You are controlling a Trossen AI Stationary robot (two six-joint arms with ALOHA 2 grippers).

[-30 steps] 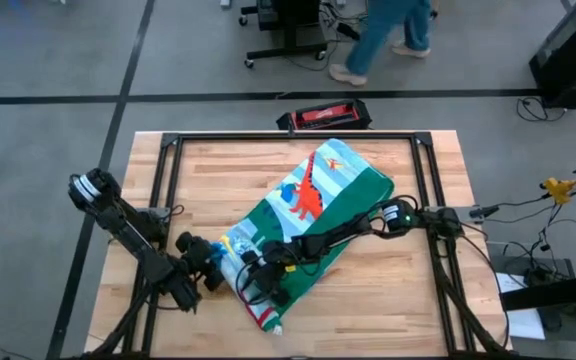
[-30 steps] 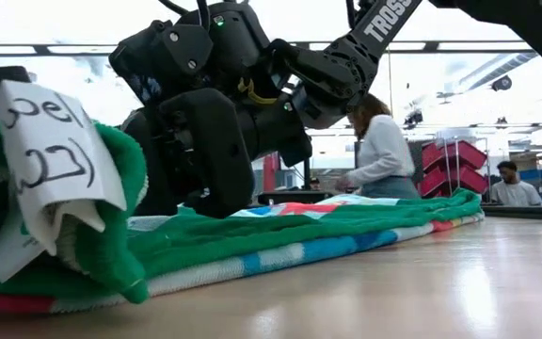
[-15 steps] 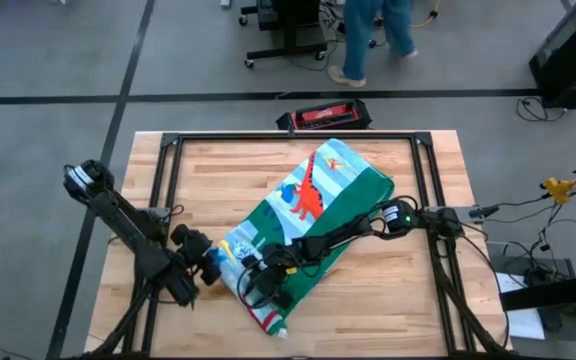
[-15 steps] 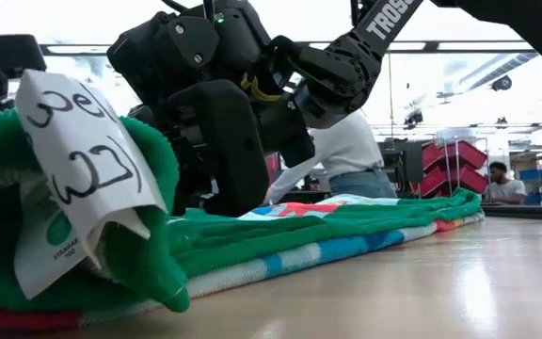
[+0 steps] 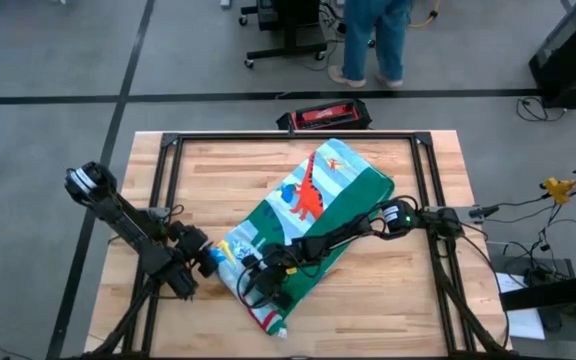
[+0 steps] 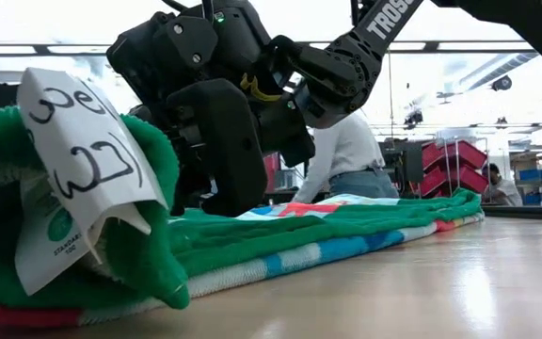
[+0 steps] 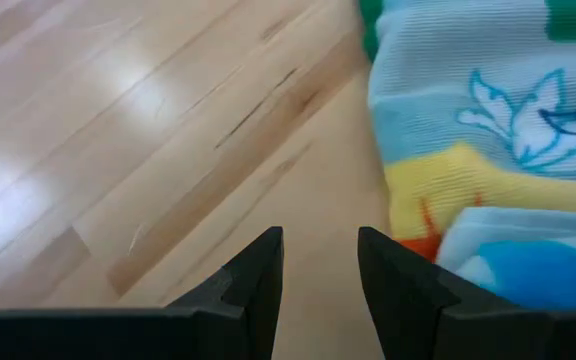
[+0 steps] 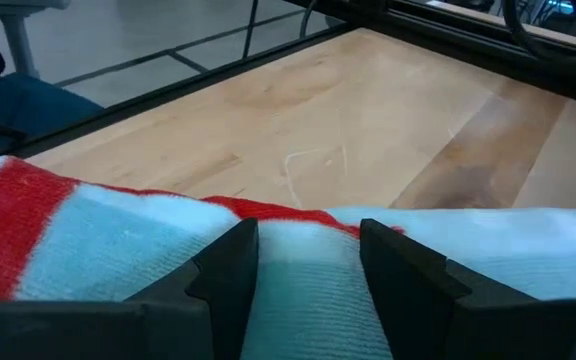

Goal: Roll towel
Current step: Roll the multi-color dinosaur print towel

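The towel [image 5: 313, 215] lies slantwise on the table, from the far right down to the near left. It is folded into a long strip. Its near left end [image 6: 73, 235] is bunched into a thick roll that bears a white label [image 6: 83, 160]. My right gripper [image 5: 256, 285] is on that rolled end, shut on the cloth. My left gripper [image 5: 208, 262] stands just left of the roll. It is open over bare wood [image 7: 168, 150], with the towel's edge [image 7: 488, 150] beside it and nothing between its fingers. My right gripper has a thick fold of the towel's near left end [image 8: 308, 290] between its two fingers. The fingers [image 6: 233, 160] come slanting down from the table's right side. The fold rests on the flat part of the towel, which lies on the table.
A black frame [image 5: 288, 135] runs around the tabletop. A red and black box [image 5: 323, 117] lies just past its far edge. Bare wood [image 5: 218, 180] shows at the far left. People stand in the room beyond the table.
My left gripper has drawn back from the towel's rolled end toward the table's left edge, staying open. The rolled end with the white label has bulged up and settled a little higher. My right gripper has kept still.
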